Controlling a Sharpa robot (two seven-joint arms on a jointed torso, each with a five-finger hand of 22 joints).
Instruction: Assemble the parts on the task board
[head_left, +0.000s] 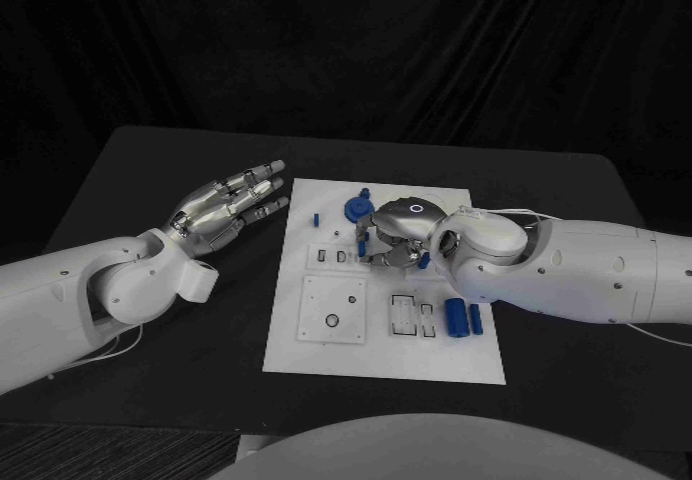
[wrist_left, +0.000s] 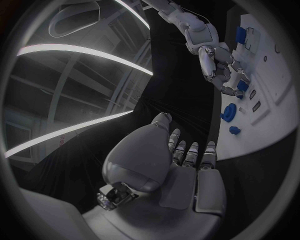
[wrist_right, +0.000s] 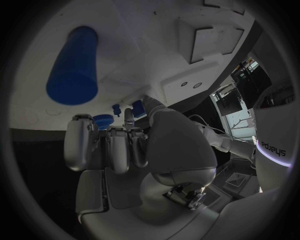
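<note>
White rectangular task board (head_left: 378, 352) is lying mid-table on the black table (head_left: 173, 390). Left silver hand (head_left: 228, 207) is hovering off the board's left edge, near its far corner. Right silver hand (head_left: 397, 232) is sitting over the board's far middle. Blue gear-like part (head_left: 356, 207) is lying just behind it. Two blue cylindrical parts (head_left: 464, 318) are lying side by side near the board's right edge, nearer the robot.

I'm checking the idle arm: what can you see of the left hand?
The left hand is silver and metallic-looking on a white arm, raised beside the left edge of the white task board, off the board. Its fingers are stretched out and slightly apart, pointing mostly to the right. It holds nothing, and nothing visibly touches it.
</note>
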